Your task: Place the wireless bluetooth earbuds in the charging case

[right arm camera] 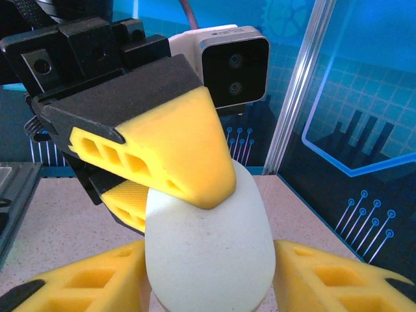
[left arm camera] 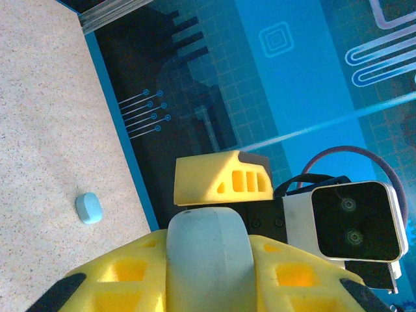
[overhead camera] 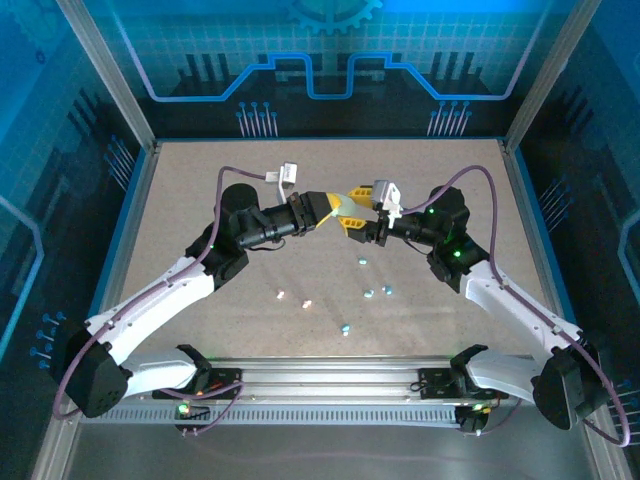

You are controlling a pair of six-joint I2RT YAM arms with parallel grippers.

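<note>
Earbuds [overhead camera: 307, 303], six tiny glossy pebbles, pale pink-white at the left and teal toward the right, lie scattered on the tabletop [overhead camera: 185, 195] in front of the arms' bases, well apart from the blue walls [overhead camera: 320, 60] that close in its edges. The tabletop's left and far stretches are bare. Above the middle, the left claw [overhead camera: 340, 208] pinches one end of the pale oval charging case [right arm camera: 208, 253]. The right claw [overhead camera: 368, 210] is around the other end, fingers still part open at its sides.
</note>
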